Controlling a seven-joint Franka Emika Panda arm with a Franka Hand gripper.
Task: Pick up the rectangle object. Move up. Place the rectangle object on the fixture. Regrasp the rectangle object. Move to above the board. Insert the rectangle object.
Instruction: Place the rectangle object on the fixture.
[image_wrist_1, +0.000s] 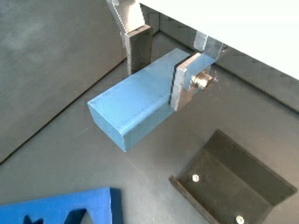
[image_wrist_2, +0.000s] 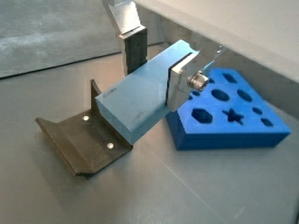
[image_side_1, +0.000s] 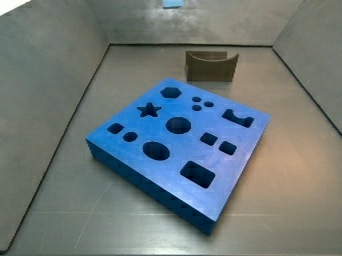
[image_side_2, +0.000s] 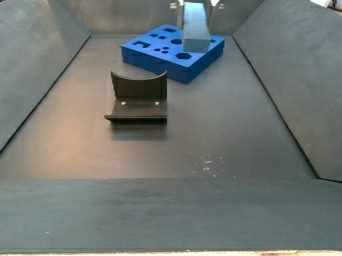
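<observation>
Gripper (image_wrist_1: 163, 63) with the block (image_wrist_1: 135, 103) pinched between its silver fingers (image_wrist_1: 184, 80), held aloft clear of the floor in both wrist views. The block is gripped at one end, its free length projecting down and away from the pads. In a wrist view the fixture (image_wrist_2: 79, 140) is seen on the floor below the block's lower end, and the board (image_wrist_2: 228, 111) lies beyond, well apart from the fixture. In a side view the fixture (image_side_1: 211, 64) stands at 12 o'clock of the board (image_side_1: 181, 140); only a sliver of the block (image_side_1: 171, 3) is caught at the frame's upper edge. In a side view the block (image_side_2: 195, 28) hangs over the far end, the fixture (image_side_2: 136, 97) lying nearer the camera. The step in hand is judged to be carriage to the fixture: the block is best lowered squarely into the notch, the long axis kept aligned, and released only once seated, so that regrasping is made clean
</observation>
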